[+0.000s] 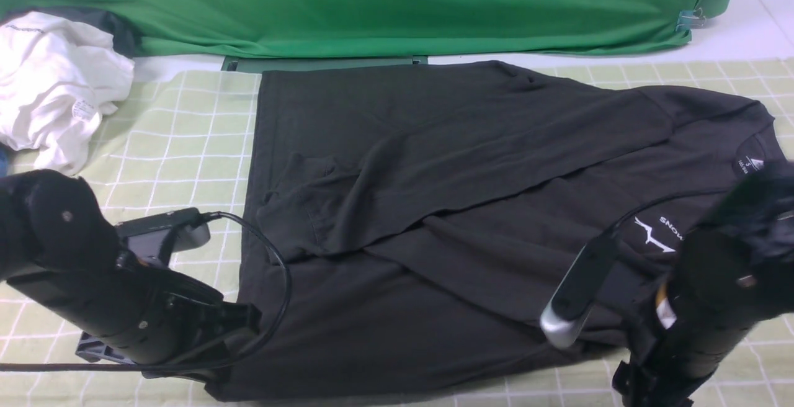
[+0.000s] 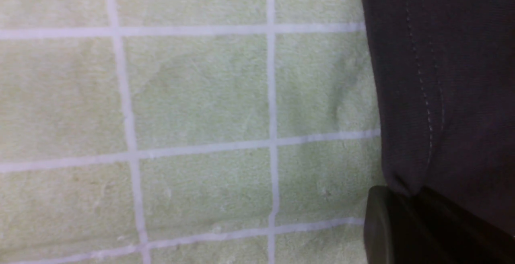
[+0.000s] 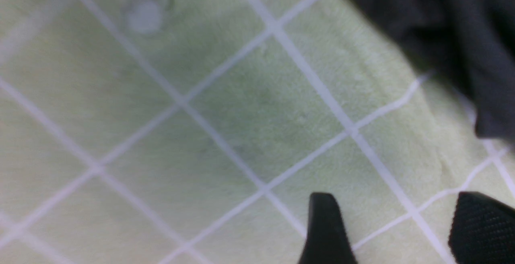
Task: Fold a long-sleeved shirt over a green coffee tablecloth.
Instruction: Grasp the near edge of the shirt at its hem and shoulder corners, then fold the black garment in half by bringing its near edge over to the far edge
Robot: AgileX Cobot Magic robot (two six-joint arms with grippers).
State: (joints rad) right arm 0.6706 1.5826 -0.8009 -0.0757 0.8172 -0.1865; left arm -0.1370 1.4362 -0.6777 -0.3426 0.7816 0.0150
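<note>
On green coffee tablecloth [image 1: 186, 128], long-sleeved shirt [image 1: 434, 208] lay partly folded. Left claw [image 2: 410, 207] closed, apparently pinching shirt hem. Right claw [image 3: 392, 232] gaped, empty, over tablecloth.

Left arm [image 1: 93, 283]: black, low at near left, reaching right.
Left end effector [image 2: 410, 207]: closed, pinching the hem of the black long-sleeved shirt [image 1: 434, 208].
Right arm [image 1: 713, 308]: black, near right, angled down.
Right end effector [image 3: 402, 232]: spread apart, holding nothing.
</note>
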